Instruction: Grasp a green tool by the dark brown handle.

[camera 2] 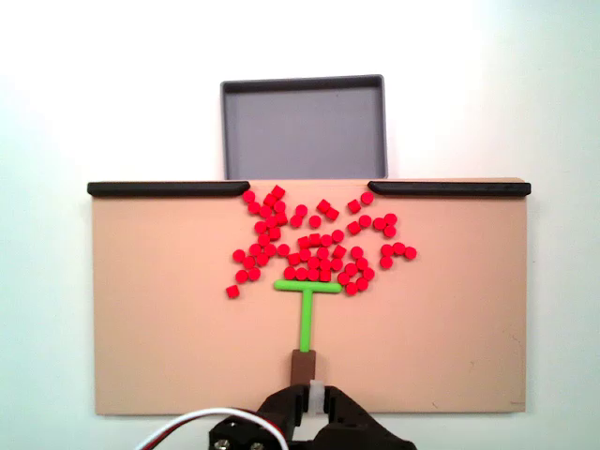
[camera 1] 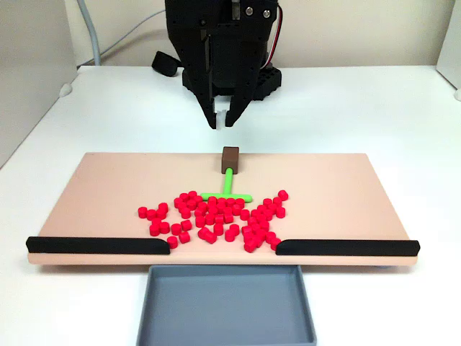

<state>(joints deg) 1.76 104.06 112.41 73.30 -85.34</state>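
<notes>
The black arm stands at the far edge of the tan board [camera 1: 108, 187] in a fixed view, its hand [camera 1: 222, 117] pointing down, white fingertips [camera 1: 215, 115] slightly apart with a narrow gap between them, clamped on nothing; the hand hangs above the desk [camera 1: 360, 101] just behind the board's far edge, near the dark brown handle [camera 1: 230, 160] but apart from it; in another fixed view the hand [camera 2: 307, 398] enters from the bottom edge, its white tip just beside the handle [camera 2: 303, 364], contact there cannot be told.

The green tool [camera 1: 227, 187] lies flat on the board, centred; its stem runs from the handle toward the crossbar, which rests against the near side of a scatter of small red cylinders [camera 1: 216, 216]; several cylinders touch the crossbar.

Two long black bars [camera 1: 97, 245] [camera 1: 346, 247] lie along the board's front edge, with an opening between them; the red cylinders are spread behind this opening.

A grey tray [camera 1: 148, 303] sits on the desk just beyond the opening, touching or nearly touching the board's edge; its interior holds nothing in both fixed views.

No writing or label is legible.
</notes>
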